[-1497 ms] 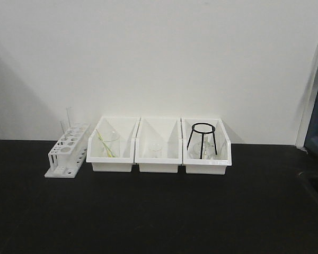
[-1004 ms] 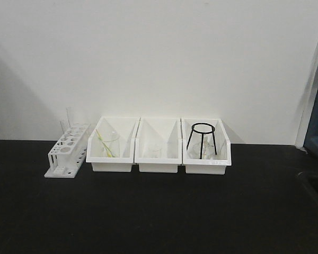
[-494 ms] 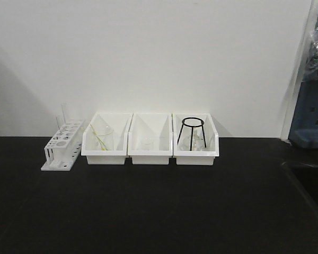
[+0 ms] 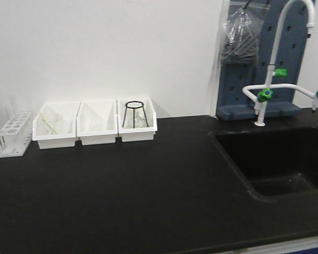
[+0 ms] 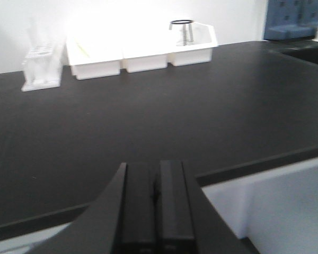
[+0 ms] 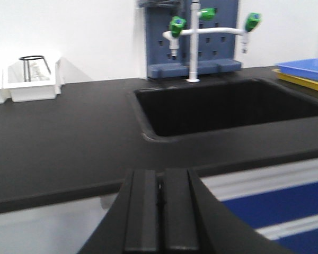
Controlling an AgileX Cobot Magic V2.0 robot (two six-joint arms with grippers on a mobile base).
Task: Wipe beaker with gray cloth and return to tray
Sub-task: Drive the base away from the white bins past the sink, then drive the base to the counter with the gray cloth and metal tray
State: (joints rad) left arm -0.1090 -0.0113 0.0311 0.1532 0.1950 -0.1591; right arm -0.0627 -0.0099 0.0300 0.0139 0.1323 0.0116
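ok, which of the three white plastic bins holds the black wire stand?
The rightmost white plastic bin, nearest the black sink; only it holds the black wire stand.

The countertop [image 4: 148, 190] is black, the bins [image 4: 97, 139] white, the hole-dotted pegboard [image 4: 296, 58] blue, the tap knobs [image 4: 264, 95] green.

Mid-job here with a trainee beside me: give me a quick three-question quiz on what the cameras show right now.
1. True or false: the black wire tripod stand sits in the white plastic bin nearest the black sink basin.
2. Multiple choice: the left gripper and right gripper are A) both open, B) both shut and empty, C) each holding a cloth.
3. Fill in: the valve knobs on the white gooseneck tap are coloured ___.
Key: 1 true; 2 B; 3 green.
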